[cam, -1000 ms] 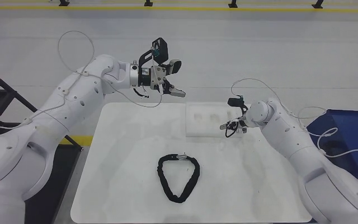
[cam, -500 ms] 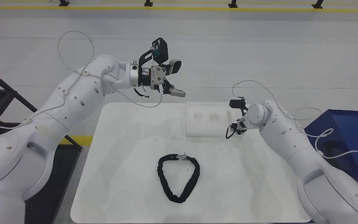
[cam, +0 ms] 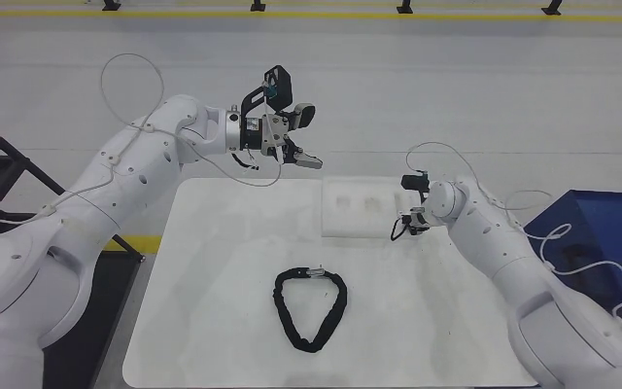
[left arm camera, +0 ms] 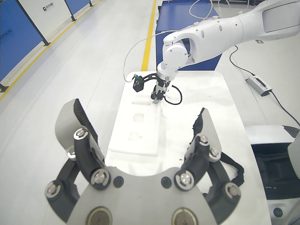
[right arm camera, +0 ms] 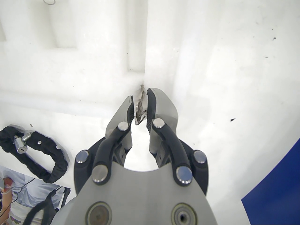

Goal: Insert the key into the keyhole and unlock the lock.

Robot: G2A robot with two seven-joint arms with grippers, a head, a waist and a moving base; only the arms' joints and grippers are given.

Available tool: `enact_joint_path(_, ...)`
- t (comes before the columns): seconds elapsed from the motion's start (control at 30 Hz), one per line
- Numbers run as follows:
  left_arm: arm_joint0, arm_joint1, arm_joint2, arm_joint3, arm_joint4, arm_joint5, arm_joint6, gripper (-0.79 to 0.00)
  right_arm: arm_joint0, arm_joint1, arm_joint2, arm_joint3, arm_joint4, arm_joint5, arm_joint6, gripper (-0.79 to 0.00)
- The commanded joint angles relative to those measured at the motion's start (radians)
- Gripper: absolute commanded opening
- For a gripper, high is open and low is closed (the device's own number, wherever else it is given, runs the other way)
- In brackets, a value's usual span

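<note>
A black fabric-covered chain lock [cam: 309,306] lies in a loop on the white table, its silver lock cylinder [right arm camera: 20,145] with the keyhole facing outward. My right gripper [right arm camera: 140,93] is closing on a small metal key [right arm camera: 140,107] with a wire ring, the key's tip touching the corner of the white foam block [cam: 360,209]. In the top view the right gripper [cam: 400,226] sits at the block's right edge, well away from the lock. The left gripper [cam: 306,160] hangs open and empty above the table's far edge, also seen from its wrist [left arm camera: 140,118].
The foam block [left arm camera: 140,129] has several shallow rectangular recesses, one holding a small ring [right arm camera: 49,0]. A blue cabinet [left arm camera: 187,24] stands beyond the table's right side. The white table [cam: 214,292] has bare room around the chain lock.
The right gripper has shifted slightly along the foam block's right edge and tipped downward. The left arm and the chain lock have stayed still.
</note>
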Motion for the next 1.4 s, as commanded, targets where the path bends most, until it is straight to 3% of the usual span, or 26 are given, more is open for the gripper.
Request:
enact_joint_path(0.0,0.000,0.000,0.000,0.000,0.000,0.000,0.000,0.000,0.003,-0.005,0.000,0.009,-0.004,0.003,-0.005,-0.785)
enact_joint_path(0.37,0.000,0.000,0.000,0.000,0.000,0.000,0.000,0.000,0.037,-0.011,0.019,0.000,-0.041,0.034,0.026,-0.785)
enact_joint_path(0.7,0.000,0.000,0.000,0.000,0.000,0.000,0.000,0.000,-0.004,0.051,0.117,-0.207,-0.034,0.024,0.083,-0.785)
enact_joint_path(1.03,0.000,0.000,0.000,0.000,0.000,0.000,0.000,0.000,-0.195,0.162,0.341,-0.620,0.027,-0.024,0.150,-0.785)
enact_joint_path(1.23,0.000,0.000,0.000,0.000,0.000,0.000,0.000,0.000,-0.375,0.213,0.517,-0.874,0.127,-0.068,0.094,-0.785)
enact_joint_path(1.37,0.000,0.000,0.000,0.000,0.000,0.000,0.000,0.000,-0.474,0.233,0.619,-0.959,0.239,-0.147,0.070,-0.785)
